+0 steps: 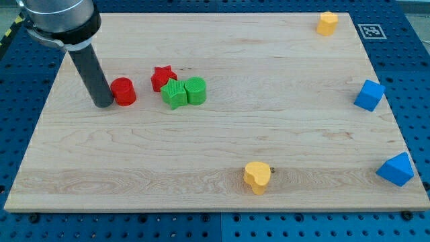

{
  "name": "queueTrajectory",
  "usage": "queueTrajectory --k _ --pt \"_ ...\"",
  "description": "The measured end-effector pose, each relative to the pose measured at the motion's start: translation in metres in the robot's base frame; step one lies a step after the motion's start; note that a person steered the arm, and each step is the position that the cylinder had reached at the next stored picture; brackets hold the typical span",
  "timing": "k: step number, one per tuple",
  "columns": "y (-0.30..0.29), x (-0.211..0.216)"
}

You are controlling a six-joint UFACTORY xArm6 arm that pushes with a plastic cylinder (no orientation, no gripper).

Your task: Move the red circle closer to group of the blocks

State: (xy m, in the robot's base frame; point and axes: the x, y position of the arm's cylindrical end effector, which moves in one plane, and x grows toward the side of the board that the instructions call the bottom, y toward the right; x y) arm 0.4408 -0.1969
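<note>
My tip point(104, 104), bare, holding nothing, sits touching the red circle point(123, 91) on its left; red star point(162, 77) and green blocks point(183, 91) lie right.

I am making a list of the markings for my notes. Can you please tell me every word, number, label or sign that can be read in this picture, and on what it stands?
No words or numbers can be read in this view.
One sign: a black-and-white square fiducial marker on the blue perforated base, past the wooden board's top right corner; it carries a pattern, no text.
The blocks bear no markings.
</note>
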Motion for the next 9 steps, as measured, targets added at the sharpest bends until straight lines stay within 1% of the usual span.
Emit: queueTrajectory --k 1,2,3,4,5,7,9 --pt "0.008 0.027" --pt "0.019 0.024" --pt "0.017 -0.017" --pt "0.013 -0.028" --pt "0.012 -0.059" --pt "0.012 -0.095" --pt "0.007 -0.030"
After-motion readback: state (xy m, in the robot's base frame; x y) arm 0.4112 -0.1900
